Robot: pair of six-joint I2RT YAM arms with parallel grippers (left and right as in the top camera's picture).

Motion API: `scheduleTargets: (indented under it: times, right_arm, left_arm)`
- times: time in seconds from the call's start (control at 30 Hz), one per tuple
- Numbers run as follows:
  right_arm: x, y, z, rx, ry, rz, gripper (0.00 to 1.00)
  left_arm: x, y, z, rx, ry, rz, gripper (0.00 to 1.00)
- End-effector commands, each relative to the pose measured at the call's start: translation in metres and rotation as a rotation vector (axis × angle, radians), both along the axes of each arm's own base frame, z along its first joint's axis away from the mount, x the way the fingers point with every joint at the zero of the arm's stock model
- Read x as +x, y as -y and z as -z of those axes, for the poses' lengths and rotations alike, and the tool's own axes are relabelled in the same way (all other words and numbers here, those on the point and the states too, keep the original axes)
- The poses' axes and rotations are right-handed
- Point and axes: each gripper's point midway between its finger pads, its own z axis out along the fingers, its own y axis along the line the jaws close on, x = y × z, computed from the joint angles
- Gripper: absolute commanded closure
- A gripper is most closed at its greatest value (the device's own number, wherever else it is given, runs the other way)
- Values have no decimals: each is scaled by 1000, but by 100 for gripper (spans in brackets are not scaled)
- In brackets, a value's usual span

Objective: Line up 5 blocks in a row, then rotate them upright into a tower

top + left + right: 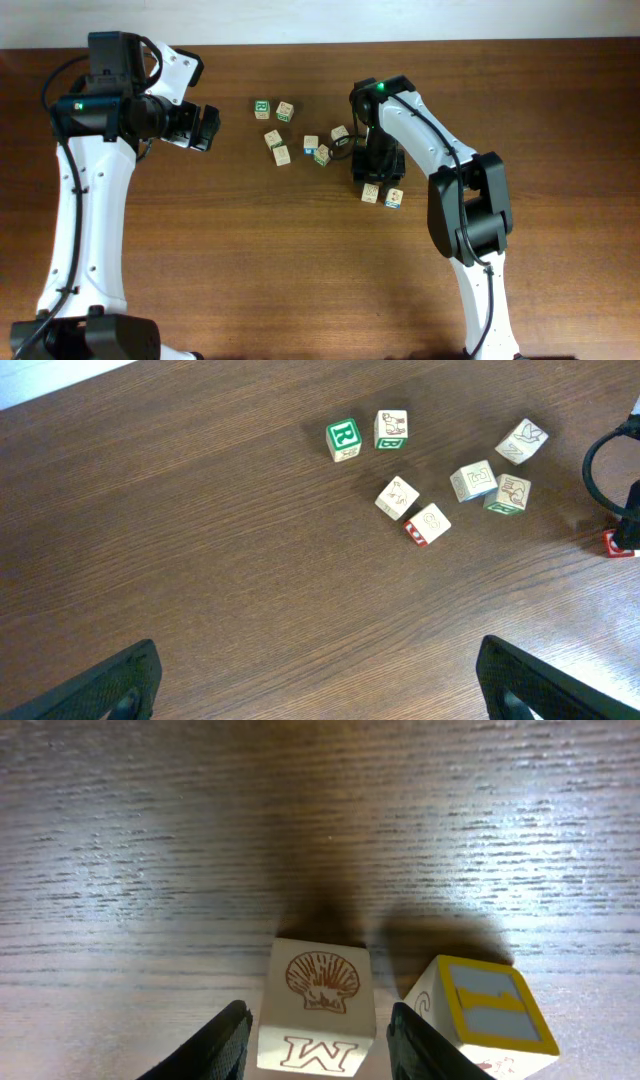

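A: Where are the blocks [311,145]?
B: All on the table [250,260], in its far half. Seven lie in a loose group between the left gripper [208,128] and the right gripper [319,1045]; two more sit apart from that group, just beside each other, under the right gripper
A: How do the right jaws stand?
B: Narrow and pointing down, one on each side of the shell block [318,982]. A sliver of gap shows on both sides, so they pinch nothing
A: How does that block lie?
B: Flat on the wood, M on top, a shell on the face toward the wrist camera. The yellow-framed block [497,1008] sits just beside it, turned at an angle and close to the gripper; I cannot tell whether they touch
A: And the left gripper?
B: It is left of the group and well apart from it, jaws wide, with only bare wood between them
A: What does its camera show?
B: The R cube [343,437] with its green frame sits at one end of the group, a block near it. Closer in, the red-sided block [428,524] lies just beside another. Further right are a pair close together and one block alone beyond them
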Motion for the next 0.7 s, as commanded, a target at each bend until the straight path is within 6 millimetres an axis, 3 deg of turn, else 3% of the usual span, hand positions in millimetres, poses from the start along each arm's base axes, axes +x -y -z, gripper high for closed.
scheduleTargets:
  times: [0.0, 0.07, 0.13, 0.23, 0.33, 0.37, 0.43, 0.57, 0.67]
  right_arm:
    - [21, -9, -43, 38, 128, -29, 55]
    - [37, -9, -94, 47, 251, -33, 55]
    - [40, -3, -136, 38, 337, -33, 55]
    - [18, 8, -197, 54, 418, -57, 55]
    - [-4, 28, -226, 0, 456, -82, 53]
    - [-9, 30, -227, -4, 450, -83, 53]
    - [-17, 33, -207, -27, 380, -85, 53]
    - [-31, 41, -139, -79, 228, -79, 57]
    - [-39, 61, -93, -110, 149, -25, 57]
  left_arm:
    - [4, -1, -7, -16, 17, -7, 1]
    - [4, -1, -7, -16, 17, -7, 1]
    - [4, -1, -7, -16, 17, -7, 1]
    - [4, -1, -7, -16, 17, -7, 1]
    - [4, -1, -7, -16, 18, -6, 1]
    - [4, -1, -7, -16, 17, -6, 1]
    - [4, -1, -7, -16, 17, -6, 1]
    - [4, -1, -7, -16, 17, -6, 1]
    - [4, -1, -7, -16, 17, -7, 1]
